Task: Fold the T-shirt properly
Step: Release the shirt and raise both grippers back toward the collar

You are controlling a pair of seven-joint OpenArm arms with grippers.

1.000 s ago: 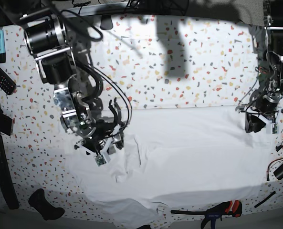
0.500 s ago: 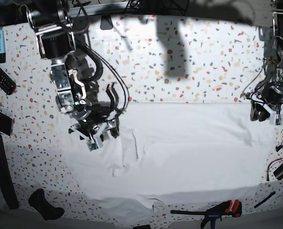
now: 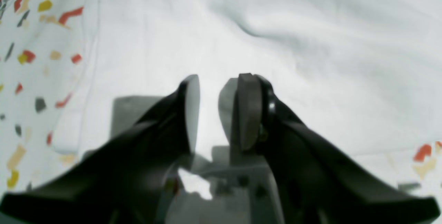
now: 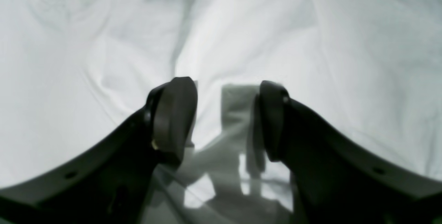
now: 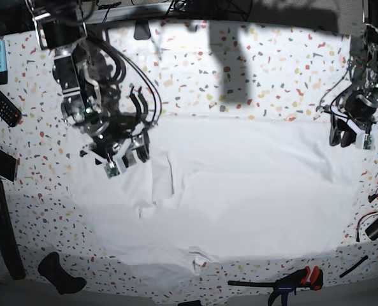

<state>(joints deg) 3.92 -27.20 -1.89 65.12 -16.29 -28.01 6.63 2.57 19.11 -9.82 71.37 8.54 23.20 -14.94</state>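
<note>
Both arms are dragging the T-shirt [image 5: 239, 197] along, flat on the tabletop [image 5: 239, 83] mid-fold; right claw [image 4: 226, 120] spread empty, left claw [image 3: 215, 113] narrowly parted, gripping nothing.

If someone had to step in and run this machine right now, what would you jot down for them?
Left end effector: open, empty, on the shirt's edge on the base view's right.
Right end effector: open, empty, on the cloth on that view's left.
The large plain white cloth T-shirt lies spread out and wrinkled on the white speckled table, with a raised crease near the right end effector.
Done: shirt laid out; no finished fold visible.
Left: grasp the edges and make every fold.
</note>
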